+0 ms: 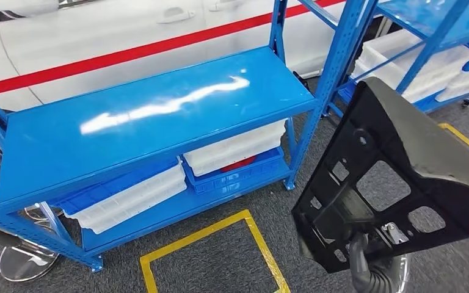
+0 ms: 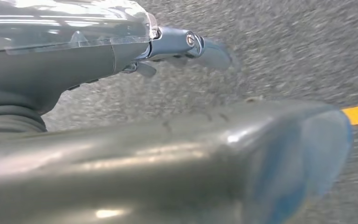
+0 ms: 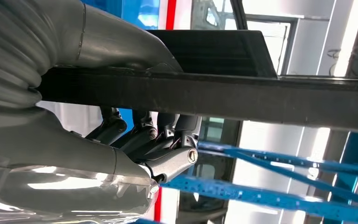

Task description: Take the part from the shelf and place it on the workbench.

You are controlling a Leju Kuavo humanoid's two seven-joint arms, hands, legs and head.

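- Right hand point(image 3: 135, 140): we saw it clamped on the part's point(image 1: 397, 177) lower edge, thumb on one face, dark fingers point(image 3: 168, 135) on the other.
- Part: black moulded panel w/ cut-out windows, held up at the right, clear of the shelf point(image 1: 152, 116).
- Handling, our est.: stiff, light, smooth plastic; one-edge grip could let it swing. Best hold is on a thick rim.
- Left hand point(image 2: 168, 46): over grey floor; we could not tell its state.

At eleven o'clock we see a white car point(image 1: 128, 36) with a red stripe point(image 1: 159, 46). White bins point(image 1: 238, 146) sit toward the centre, a yellow floor square point(image 1: 214, 256) at six, perhaps a round stool base point(image 1: 27, 262) at eight.
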